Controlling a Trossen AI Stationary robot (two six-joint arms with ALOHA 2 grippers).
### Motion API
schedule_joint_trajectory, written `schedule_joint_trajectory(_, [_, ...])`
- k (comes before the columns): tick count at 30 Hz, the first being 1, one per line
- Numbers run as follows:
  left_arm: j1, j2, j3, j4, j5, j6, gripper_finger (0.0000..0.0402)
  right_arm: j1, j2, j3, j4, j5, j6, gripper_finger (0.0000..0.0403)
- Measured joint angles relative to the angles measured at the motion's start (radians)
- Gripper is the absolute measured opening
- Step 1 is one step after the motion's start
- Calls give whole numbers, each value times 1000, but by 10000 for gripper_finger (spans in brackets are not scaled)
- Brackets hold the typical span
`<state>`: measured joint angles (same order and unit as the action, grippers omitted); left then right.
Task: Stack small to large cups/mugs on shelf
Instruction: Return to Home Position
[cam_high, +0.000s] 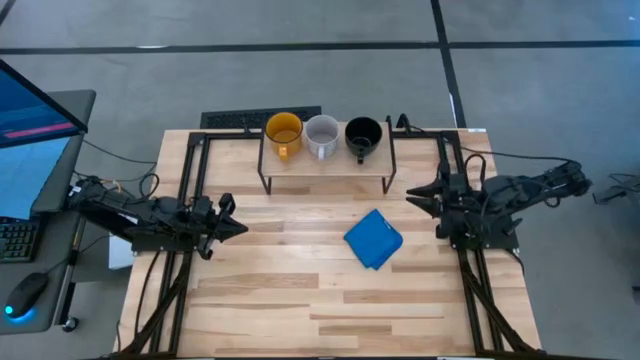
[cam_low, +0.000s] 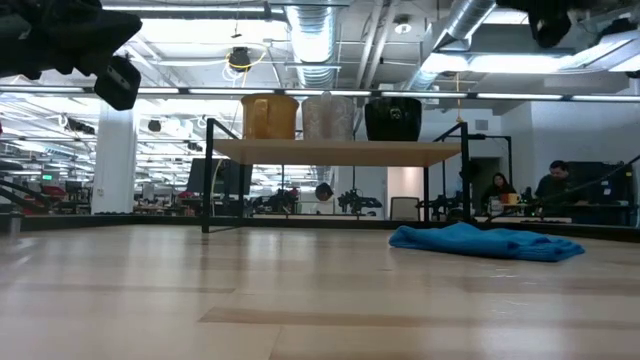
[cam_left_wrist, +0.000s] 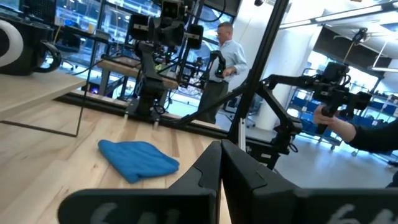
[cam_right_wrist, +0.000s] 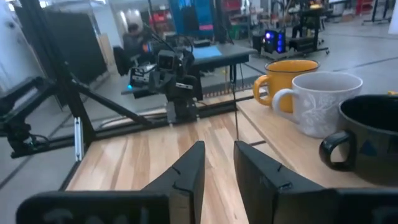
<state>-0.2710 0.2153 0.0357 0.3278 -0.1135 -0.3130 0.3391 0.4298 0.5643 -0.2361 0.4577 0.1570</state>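
Observation:
Three mugs stand side by side on their bases on the shelf (cam_high: 325, 166) at the table's far side: a yellow-orange one (cam_high: 283, 131) on the left, a light grey one (cam_high: 321, 134) in the middle and a black one (cam_high: 362, 133) on the right. My left gripper (cam_high: 240, 227) hovers at the table's left edge, shut and empty, pointing level toward the right. At the right edge my right gripper (cam_high: 412, 196) points left, level with the mugs (cam_right_wrist: 323, 102). Its fingers (cam_right_wrist: 219, 149) stand narrowly apart with nothing between them.
A folded blue cloth (cam_high: 373, 239) lies on the table in front of the shelf's right end. Black frame rails run along both table sides. People and equipment show in the room beyond the table. The cloth lies between the two grippers.

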Motion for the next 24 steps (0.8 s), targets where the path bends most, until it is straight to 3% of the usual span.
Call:
schedule_joint_trajectory(8, [0, 0, 0, -4, 0, 9, 0, -37, -117, -180, 145, -69, 27, 107])
schedule_joint_trajectory(24, [0, 0, -1, -5, 0, 65, 0, -101, -288, -396, 240, -95, 88, 107])
